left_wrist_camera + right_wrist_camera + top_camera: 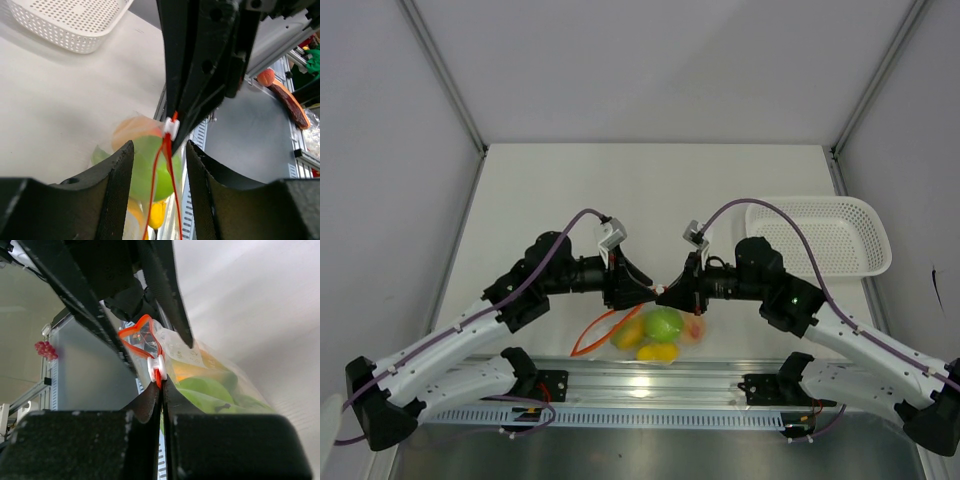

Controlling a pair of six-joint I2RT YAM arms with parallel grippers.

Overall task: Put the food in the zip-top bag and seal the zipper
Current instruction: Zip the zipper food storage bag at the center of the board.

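Observation:
The clear zip-top bag (692,333) hangs between the two arms above the table's near edge. Inside it is the food: a green apple (663,323), a yellow fruit (657,352) and an orange piece (628,335). The orange-red zipper (592,332) loops out to the left, partly apart. My right gripper (161,385) is shut on the zipper (135,335) just under its white slider (157,368). My left gripper (160,145) stands open. The two zipper strips (166,142) hang between its fingers without touching them. The apple (150,170) shows behind.
A white mesh basket (820,235) sits at the back right of the table. An aluminium rail (650,385) runs along the near edge under the bag. Loose toy food (285,95) lies beyond the table edge. White walls enclose the table.

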